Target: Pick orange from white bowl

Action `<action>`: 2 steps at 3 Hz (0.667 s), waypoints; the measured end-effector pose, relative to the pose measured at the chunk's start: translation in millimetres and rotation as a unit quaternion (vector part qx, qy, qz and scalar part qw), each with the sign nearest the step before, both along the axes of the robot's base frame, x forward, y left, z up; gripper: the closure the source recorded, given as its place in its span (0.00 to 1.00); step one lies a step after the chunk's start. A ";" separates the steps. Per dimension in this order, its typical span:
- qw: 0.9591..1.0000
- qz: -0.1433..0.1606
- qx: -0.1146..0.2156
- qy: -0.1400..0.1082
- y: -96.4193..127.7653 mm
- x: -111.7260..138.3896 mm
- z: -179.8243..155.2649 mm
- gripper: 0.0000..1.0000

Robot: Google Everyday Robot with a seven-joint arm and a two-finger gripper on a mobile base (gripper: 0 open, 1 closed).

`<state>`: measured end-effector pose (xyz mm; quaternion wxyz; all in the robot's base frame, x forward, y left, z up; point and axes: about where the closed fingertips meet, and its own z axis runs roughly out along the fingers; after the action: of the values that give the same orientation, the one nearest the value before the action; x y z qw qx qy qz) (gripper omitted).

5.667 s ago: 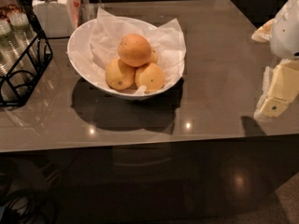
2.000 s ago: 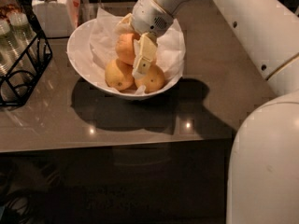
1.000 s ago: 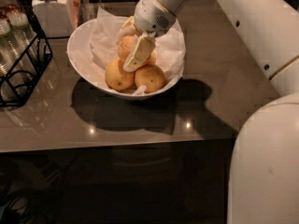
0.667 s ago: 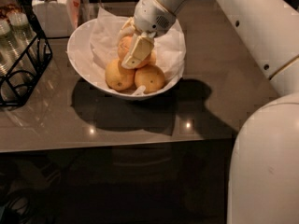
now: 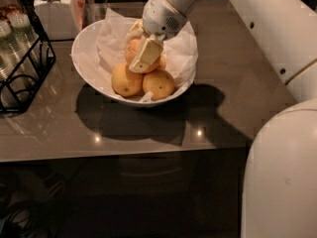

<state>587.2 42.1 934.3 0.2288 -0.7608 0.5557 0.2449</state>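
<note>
The white bowl (image 5: 89, 81), lined with crumpled white paper, stands on the brown table at the upper left of centre. The orange (image 5: 133, 51) lies on top of three other oranges in the bowl. My gripper (image 5: 138, 48) reaches down into the bowl from the upper right. Its cream fingers (image 5: 145, 54) are closed around the orange, one in front and one behind, so most of the orange is hidden.
A black wire rack (image 5: 22, 66) with bottles stands at the left edge. A white lidded jar (image 5: 54, 9) stands behind the bowl. My white arm (image 5: 277, 58) fills the right side. The table's front edge runs across the middle.
My arm has come in from the right and lowered the gripper into the bowl. The fingers have tilted and closed around the orange over the last second.
</note>
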 end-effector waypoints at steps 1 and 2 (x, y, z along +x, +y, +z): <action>0.999 0.030 0.037 0.001 10.8 -2.6 20.2 1.00; 0.996 0.031 0.084 -0.003 -4.2 -19.8 61.0 1.00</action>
<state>567.4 37.9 995.3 0.2862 -0.7563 0.5088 0.2952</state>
